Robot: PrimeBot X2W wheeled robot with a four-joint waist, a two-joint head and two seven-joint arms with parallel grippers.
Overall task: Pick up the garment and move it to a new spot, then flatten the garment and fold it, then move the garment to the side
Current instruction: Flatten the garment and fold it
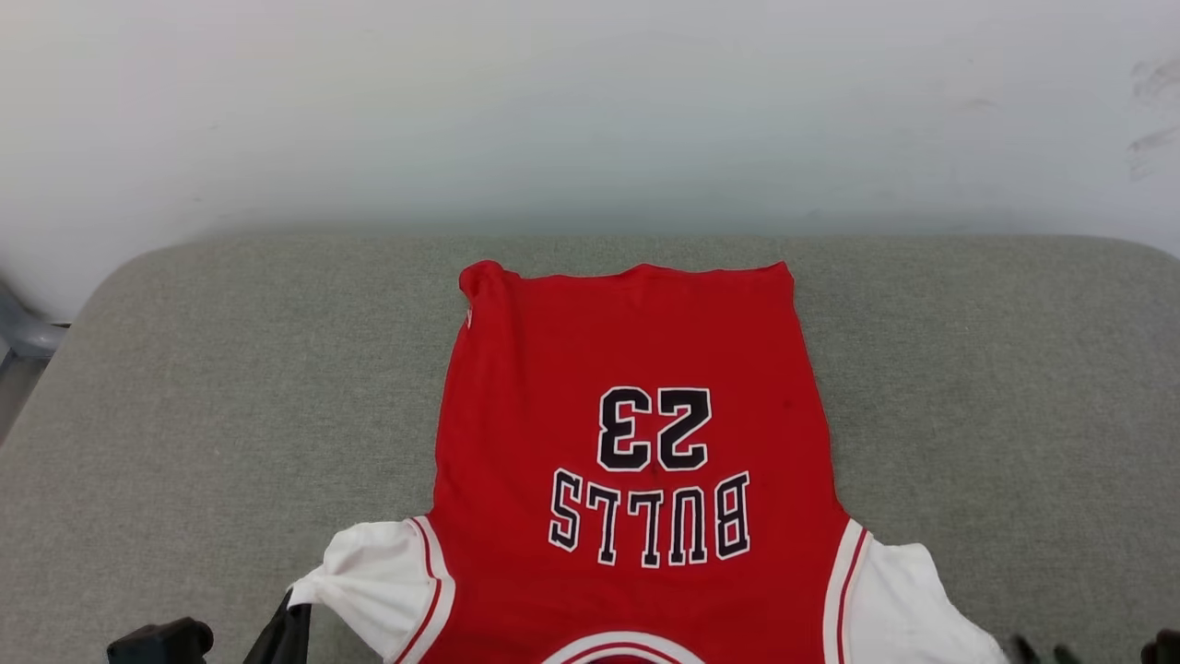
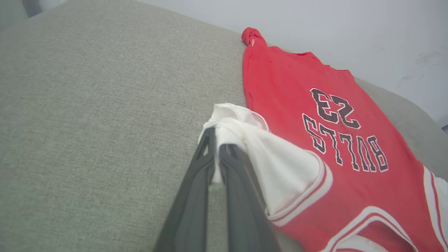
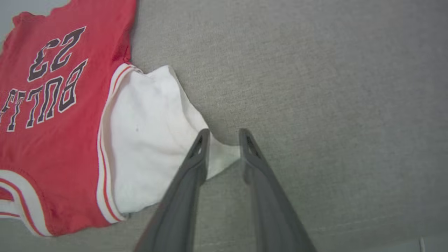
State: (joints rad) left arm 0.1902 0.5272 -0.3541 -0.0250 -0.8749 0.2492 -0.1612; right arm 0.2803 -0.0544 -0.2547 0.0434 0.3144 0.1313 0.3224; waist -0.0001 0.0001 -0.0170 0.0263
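**Head view: garment flat on surface, left claw pinching sleeve, right claw open**

Red garment lies spread mid-surface, front up. Its hem is toward the pale wall and its collar at the near edge of the head view. "BULLS 23" lettering reads upside down from the head. Far-left hem corner is bunched into a small roll.

Left white sleeve is drawn out to the left. Left claw is closed on its tip, cloth bunched between the fingers.

Right white sleeve lies flat on the surface. Right claw's fingers stand apart with the sleeve's corner lying between them, cloth not clamped.

Grey fabric surface runs all round the garment, wall behind it.
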